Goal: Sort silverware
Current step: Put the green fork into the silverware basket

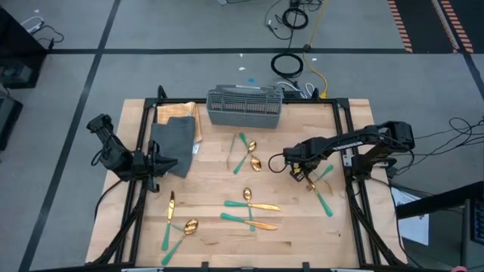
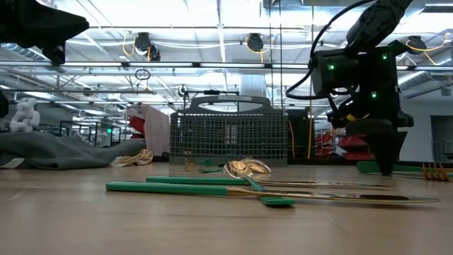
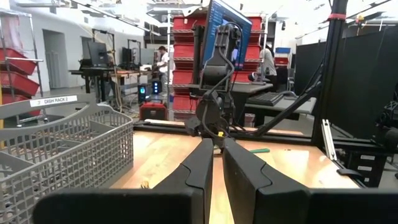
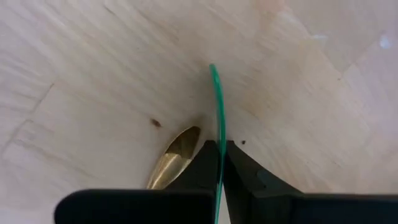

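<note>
High view: the right gripper (image 1: 296, 171) is down on the wooden table (image 1: 302, 234), off the near-right corner of the grey mesh basket (image 1: 244, 106) w/ a gap between. The right wrist view shows its fingers (image 4: 249, 177) clenched on the slim teal handle of a piece of silverware, handle edge-on between the pads, another piece's gold tip (image 4: 174, 155) against the wood beside them. Low view: the same gripper (image 2: 386, 166) reaches tabletop level, right of the basket (image 2: 230, 138).

The basket sits at the table's far edge, centre; nothing can be made out inside it from above, and the low view only shows its mesh wall. The rest of the silverware (image 1: 249, 211) lies loose on the wood: a crossed pair just in front of the basket, a cluster further toward the near edge, more pieces at the near-left, and a fork (image 1: 319, 193) beside the right gripper.

The left gripper (image 1: 168, 161) waits at the table's left edge, beside the dark grey cloth (image 1: 174, 140), left of the basket; its fingers (image 3: 202, 168) are pressed nearly together, holding nothing.
</note>
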